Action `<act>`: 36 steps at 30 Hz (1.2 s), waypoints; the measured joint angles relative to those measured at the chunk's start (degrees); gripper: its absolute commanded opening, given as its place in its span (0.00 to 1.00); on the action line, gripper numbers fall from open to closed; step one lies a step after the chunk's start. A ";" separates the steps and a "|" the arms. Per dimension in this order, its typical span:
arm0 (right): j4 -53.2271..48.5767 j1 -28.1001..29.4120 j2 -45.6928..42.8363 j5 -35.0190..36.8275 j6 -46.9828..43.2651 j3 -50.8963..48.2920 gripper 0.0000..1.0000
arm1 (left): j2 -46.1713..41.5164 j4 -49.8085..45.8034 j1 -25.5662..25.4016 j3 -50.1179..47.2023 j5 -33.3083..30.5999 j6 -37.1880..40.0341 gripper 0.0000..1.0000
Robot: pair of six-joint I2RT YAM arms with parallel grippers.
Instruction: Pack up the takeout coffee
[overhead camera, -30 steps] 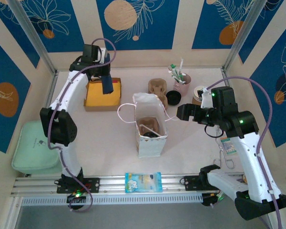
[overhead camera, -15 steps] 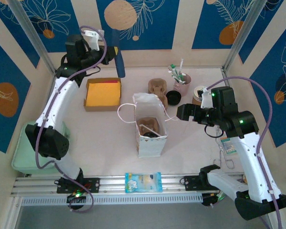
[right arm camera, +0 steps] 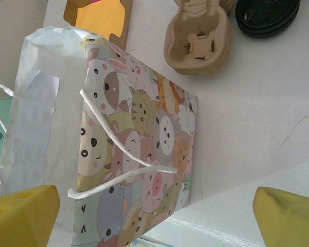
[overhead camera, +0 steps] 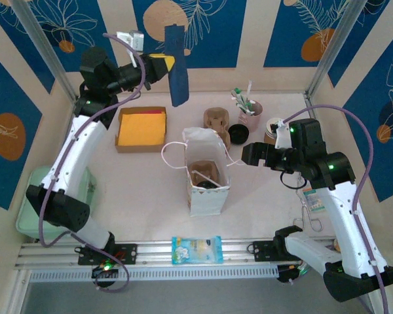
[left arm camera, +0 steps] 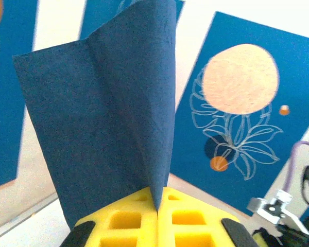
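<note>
- Near edge: a blue-and-white packet [overhead camera: 196, 249] lies on the metal rail [overhead camera: 144, 250], between the two arm bases.
- Near left: a pale green pad [overhead camera: 36, 206] at the table's [overhead camera: 144, 190] left edge.
- Middle: a paper bag [right arm camera: 139, 134] stands open on the table. It is white, with cartoon animals on one face and white string handles.
- Takeout coffee [overhead camera: 205, 175]: a brown shape down inside the bag, with something dark at its near side. The detail is too small to make out.
- Right gripper [overhead camera: 247, 155]: just beside the bag's right side, fingers spread wide, holding nothing.
- Further back, left of the bag: a cardboard box [overhead camera: 142, 127], yellow inside.
- Behind the bag: a stack of brown cup carriers [right arm camera: 198, 38], with black lids [right arm camera: 268, 15] just beside it.
- Behind those: a pink cup [overhead camera: 250, 118] of stirrers.
- Far right: brown cups [overhead camera: 271, 131], half hidden by the right arm [overhead camera: 327, 170].
- Farthest, held high before the back wall: left gripper [left arm camera: 157, 213], pads pressed together on a dark blue napkin [left arm camera: 103, 118], which is folded along one crease.
</note>
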 measured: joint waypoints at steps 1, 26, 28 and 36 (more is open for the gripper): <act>0.00 0.15 0.00 0.00 0.07 0.00 0.98 | -0.79 1.20 -0.63 -0.81 0.46 0.39 0.03; 1.01 2.84 0.00 0.22 1.97 -0.04 0.97 | -9.29 23.45 -12.26 -30.58 -1.95 11.72 0.00; 1.18 2.89 0.00 0.22 2.12 -0.26 0.97 | -9.51 25.51 -13.00 -32.15 -2.05 12.70 0.00; 1.29 2.89 -0.61 0.26 2.34 -0.90 0.97 | -9.57 35.58 -13.42 -37.53 -2.05 13.00 0.00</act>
